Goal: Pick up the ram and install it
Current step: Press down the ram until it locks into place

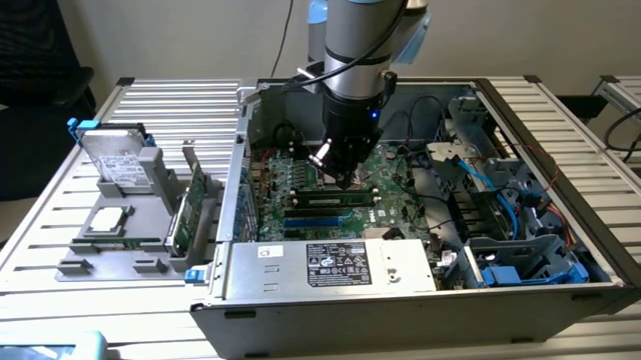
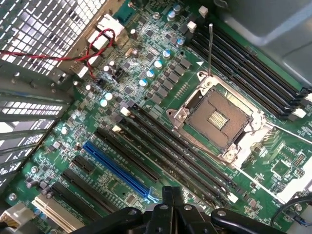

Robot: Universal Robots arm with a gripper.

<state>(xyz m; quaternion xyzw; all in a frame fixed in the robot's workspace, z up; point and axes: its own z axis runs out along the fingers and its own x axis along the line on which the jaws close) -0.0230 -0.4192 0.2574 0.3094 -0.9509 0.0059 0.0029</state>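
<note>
On a ribbed metal table [image 1: 180, 105], the closed, empty gripper [image 1: 346, 178] hovers over the green motherboard [image 2: 146, 97], the ram [image 1: 335, 200] seated at its six o'clock.

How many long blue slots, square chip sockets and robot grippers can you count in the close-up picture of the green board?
Long blue slot: 1
Square chip socket: 1
Robot gripper: 1
Total: 3
</note>
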